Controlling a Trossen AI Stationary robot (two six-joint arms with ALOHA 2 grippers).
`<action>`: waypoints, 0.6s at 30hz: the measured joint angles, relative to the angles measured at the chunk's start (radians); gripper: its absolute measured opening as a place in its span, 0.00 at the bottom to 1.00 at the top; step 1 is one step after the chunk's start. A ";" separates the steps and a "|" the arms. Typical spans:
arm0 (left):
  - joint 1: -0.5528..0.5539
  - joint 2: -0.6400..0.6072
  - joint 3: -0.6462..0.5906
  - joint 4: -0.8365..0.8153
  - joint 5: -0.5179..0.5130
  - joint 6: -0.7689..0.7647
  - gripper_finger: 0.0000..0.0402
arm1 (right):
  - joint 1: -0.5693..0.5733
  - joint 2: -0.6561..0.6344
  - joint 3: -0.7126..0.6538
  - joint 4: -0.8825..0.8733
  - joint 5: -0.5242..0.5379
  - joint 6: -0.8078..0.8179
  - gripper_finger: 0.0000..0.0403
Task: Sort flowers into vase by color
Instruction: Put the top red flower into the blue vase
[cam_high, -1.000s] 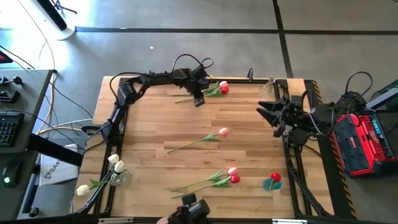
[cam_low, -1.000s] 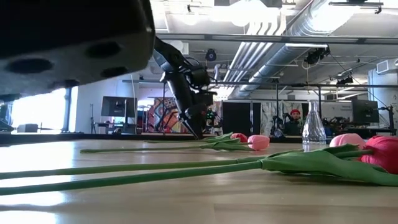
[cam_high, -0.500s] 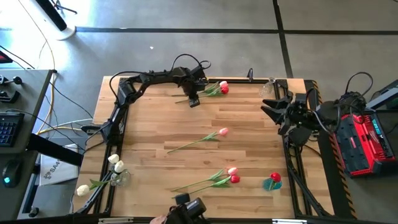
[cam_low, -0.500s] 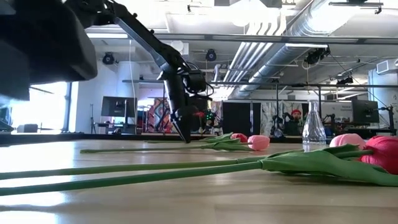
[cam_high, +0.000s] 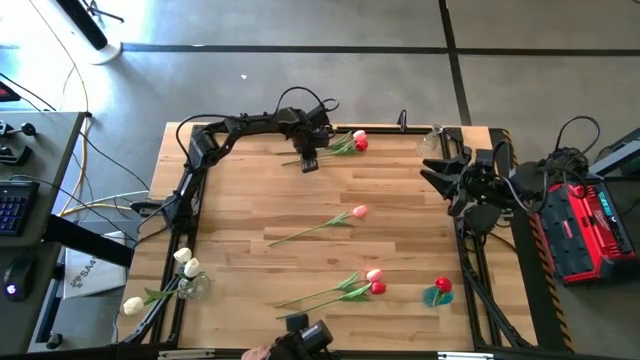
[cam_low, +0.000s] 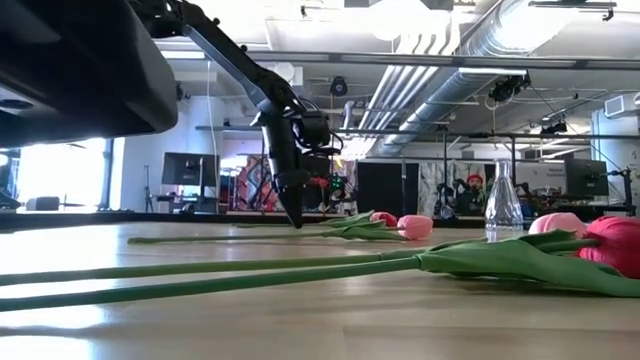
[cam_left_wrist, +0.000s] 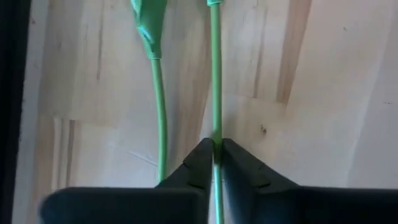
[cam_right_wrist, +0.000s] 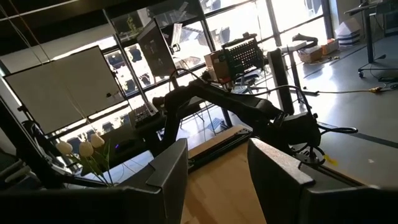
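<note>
Two flowers lie side by side at the table's far edge, one with a pink head (cam_high: 358, 134) and one with a red head (cam_high: 362, 146), their green stems running left. My left gripper (cam_high: 307, 161) stands over the middle of the stems, pointing steeply down, shut on one stem (cam_left_wrist: 215, 93). The other stem (cam_left_wrist: 158, 112) passes beside its finger. Which head belongs to the held stem, I cannot tell. My right gripper (cam_high: 432, 176) waits open and raised at the table's right edge. In the low view the left gripper (cam_low: 294, 218) reaches down to the tabletop. My left gripper pinches one thin green stem (cam_left_wrist: 215, 142) between its two fingertips, near the stem's middle. The fingers come from above, pointing steeply down, one on each side of the stem. The stem still lies along the tabletop.
A pink flower (cam_high: 357, 212) lies mid-table. A pink and a red flower (cam_high: 375, 281) lie toward the near edge. A red flower stands in a vase (cam_high: 439, 291) near right, white ones in a vase (cam_high: 187, 268) near left. An empty clear vase (cam_high: 431, 141) stands far right. A dark object (cam_high: 305, 335) sits at the near edge.
My left gripper has tipped to point more steeply down, its fingertips swinging a little toward the table's left along the stems, and it has shut on one stem. The flowers have stayed where they lay. The dark object at the near edge has shifted.
</note>
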 joint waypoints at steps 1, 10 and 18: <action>-0.001 0.000 0.000 -0.002 0.004 0.000 0.02 | 0.000 0.000 0.000 0.000 0.000 0.000 0.39; -0.001 0.000 0.000 -0.003 0.007 -0.111 0.00 | 0.000 0.000 0.000 -0.002 0.000 0.000 0.39; -0.006 -0.074 -0.002 -0.008 0.023 -0.153 0.00 | 0.000 0.001 0.000 -0.017 0.050 0.016 0.39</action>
